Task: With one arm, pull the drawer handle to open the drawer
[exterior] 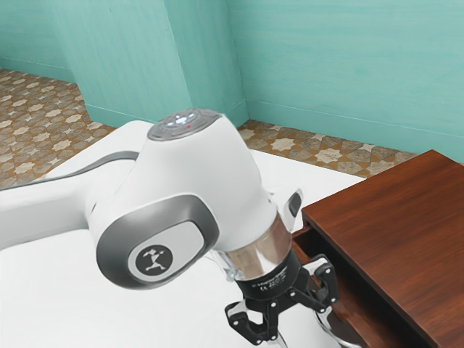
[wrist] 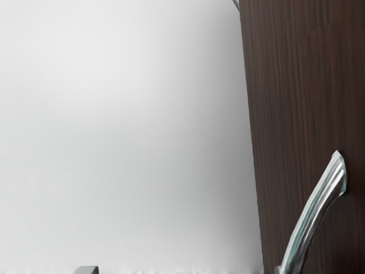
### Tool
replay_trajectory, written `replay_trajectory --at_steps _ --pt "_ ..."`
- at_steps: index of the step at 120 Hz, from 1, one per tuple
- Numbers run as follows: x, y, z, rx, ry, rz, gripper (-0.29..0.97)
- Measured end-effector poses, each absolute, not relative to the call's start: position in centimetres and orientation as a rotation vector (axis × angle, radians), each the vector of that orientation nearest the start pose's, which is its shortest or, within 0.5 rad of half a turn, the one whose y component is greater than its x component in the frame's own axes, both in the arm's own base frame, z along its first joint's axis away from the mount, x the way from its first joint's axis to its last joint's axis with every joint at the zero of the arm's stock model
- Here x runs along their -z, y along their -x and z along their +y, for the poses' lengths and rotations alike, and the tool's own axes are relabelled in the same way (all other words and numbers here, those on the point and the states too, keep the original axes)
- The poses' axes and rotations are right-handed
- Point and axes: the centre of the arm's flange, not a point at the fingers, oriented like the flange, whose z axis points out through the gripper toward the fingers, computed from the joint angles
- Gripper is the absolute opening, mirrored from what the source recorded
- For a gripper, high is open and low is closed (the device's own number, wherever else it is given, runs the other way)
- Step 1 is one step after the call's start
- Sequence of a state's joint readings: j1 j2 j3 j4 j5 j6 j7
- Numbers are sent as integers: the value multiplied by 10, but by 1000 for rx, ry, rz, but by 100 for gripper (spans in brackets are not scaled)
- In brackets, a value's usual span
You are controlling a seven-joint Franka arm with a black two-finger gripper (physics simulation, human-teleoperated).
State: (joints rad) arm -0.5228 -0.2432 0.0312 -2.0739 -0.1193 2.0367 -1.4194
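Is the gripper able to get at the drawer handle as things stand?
Probably yes: the gripper sits by the drawer front, the handle close beside it, nothing visible between them.

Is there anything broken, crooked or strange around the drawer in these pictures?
Nothing stands out. The drawer front and its silver handle look intact, and the end effector is close beside them.

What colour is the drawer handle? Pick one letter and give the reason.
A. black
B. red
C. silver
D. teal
C: in the wrist view the drawer handle is a shiny silver bar standing out against the dark brown wooden drawer front.
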Motion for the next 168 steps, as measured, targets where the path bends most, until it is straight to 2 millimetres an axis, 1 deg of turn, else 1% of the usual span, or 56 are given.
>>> replay_trajectory --at_steps 21,54,72,80,102,109,138,168 --pt "-547 -432 -242 32 2993 -1566 35" --pt "-550 -422 -241 67 3019 -1550 35" --pt "-545 -410 -235 81 3027 -1544 35" --pt "-543 -402 -231 88 3034 -1546 35" --pt "-551 -382 -221 140 3067 -1545 35" --pt "-550 -376 -218 150 3072 -1543 35" --pt "-551 -361 -209 181 3089 -1550 35" --pt "-550 -353 -203 188 3093 -1558 35"
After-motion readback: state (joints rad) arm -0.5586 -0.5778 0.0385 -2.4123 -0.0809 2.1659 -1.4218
